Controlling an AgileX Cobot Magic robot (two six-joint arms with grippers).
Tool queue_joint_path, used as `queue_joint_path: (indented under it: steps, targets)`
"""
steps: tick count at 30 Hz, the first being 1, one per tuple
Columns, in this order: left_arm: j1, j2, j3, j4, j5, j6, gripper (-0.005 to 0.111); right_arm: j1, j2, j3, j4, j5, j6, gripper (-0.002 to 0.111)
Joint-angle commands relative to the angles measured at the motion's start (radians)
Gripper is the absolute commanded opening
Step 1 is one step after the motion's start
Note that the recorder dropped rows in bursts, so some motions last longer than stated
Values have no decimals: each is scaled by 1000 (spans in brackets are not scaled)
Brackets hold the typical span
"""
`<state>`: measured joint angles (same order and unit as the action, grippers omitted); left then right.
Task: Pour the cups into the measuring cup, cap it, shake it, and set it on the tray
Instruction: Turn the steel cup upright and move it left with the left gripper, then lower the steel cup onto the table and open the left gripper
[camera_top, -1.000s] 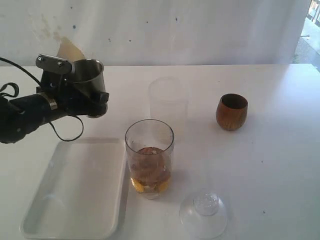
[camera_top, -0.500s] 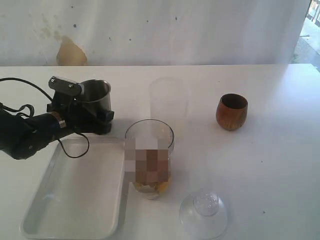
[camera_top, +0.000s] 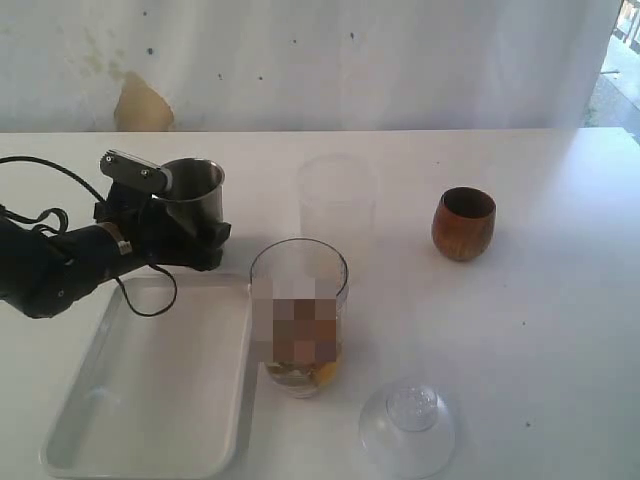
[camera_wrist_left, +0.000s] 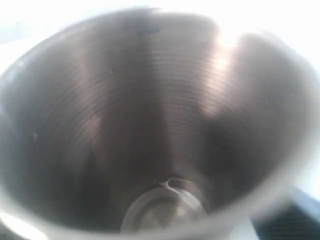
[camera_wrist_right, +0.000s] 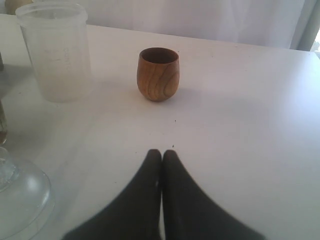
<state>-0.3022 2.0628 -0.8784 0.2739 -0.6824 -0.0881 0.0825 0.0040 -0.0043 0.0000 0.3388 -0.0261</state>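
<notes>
Likely a bare lab or workroom — which, I cannot tell. A plain white desk (camera_top: 560, 330) meets a stained, speckled wall (camera_top: 300, 60).

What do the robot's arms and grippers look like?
The left arm is black and bulky, with thin black cables looping off it and a grey metal bracket above the wrist. The right gripper has two smooth black fingers tapering to rounded tips.

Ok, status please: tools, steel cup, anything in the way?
Left tool around upright steel tumbler, grip unclear. Right tool shut, empty. Measuring cup uncapped; nothing blocking.
</notes>
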Motion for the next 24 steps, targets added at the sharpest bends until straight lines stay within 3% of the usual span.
queue_joint_path:
  steps: [1, 16, 24]
  targets:
    - [0, -5, -8, 3, -8, 26, 97, -5, -4, 4, 0, -2, 4, 0]
    - [0, -118, -8, 3, 198, 15, 97, -5, -4, 4, 0, -2, 4, 0]
    - [0, -147, -8, 3, 235, -27, 97, -5, -4, 4, 0, -2, 4, 0]
